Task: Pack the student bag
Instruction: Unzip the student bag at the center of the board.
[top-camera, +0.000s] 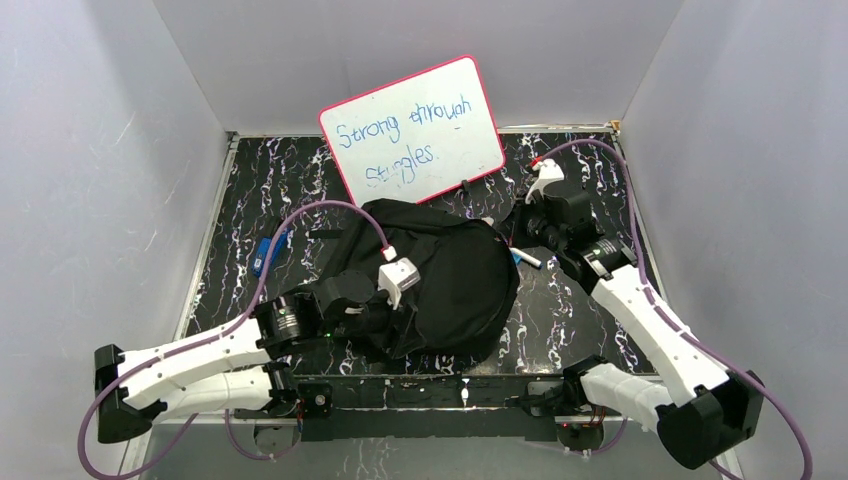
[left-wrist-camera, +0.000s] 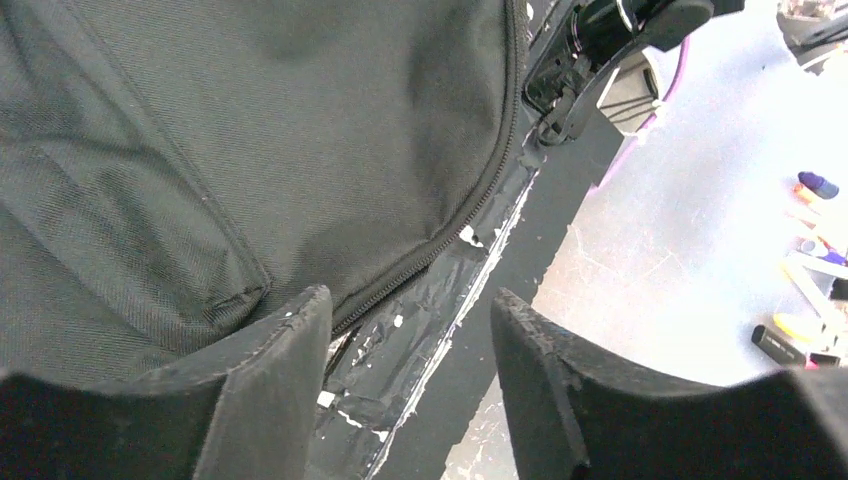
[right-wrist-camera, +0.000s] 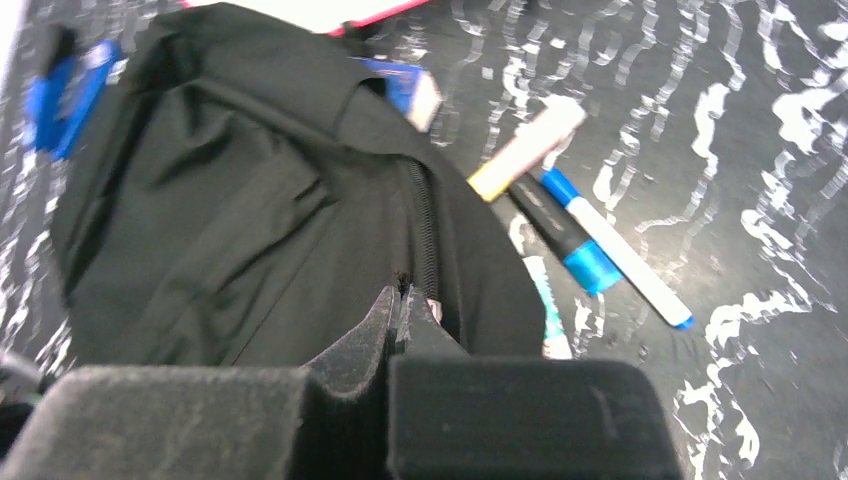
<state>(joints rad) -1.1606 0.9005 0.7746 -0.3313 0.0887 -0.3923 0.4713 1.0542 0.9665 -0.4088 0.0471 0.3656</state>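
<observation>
The student bag (top-camera: 455, 275), a black fabric backpack, lies in the middle of the table. My left gripper (top-camera: 415, 305) rests at its near side. In the left wrist view it (left-wrist-camera: 410, 318) is open and empty, its left finger against the bag (left-wrist-camera: 250, 150) beside the zipper (left-wrist-camera: 470, 215). My right gripper (top-camera: 518, 230) is at the bag's right edge. In the right wrist view it (right-wrist-camera: 403, 298) is shut on the zipper pull of the bag (right-wrist-camera: 230, 210). The bag's inside is hidden.
A whiteboard (top-camera: 415, 128) leans on the back wall. Beside the bag lie a cream highlighter (right-wrist-camera: 525, 150), a black and blue marker (right-wrist-camera: 560, 232), a white marker (right-wrist-camera: 625, 262) and a teal pen (right-wrist-camera: 547, 305). A blue object (top-camera: 263, 253) lies left of the bag.
</observation>
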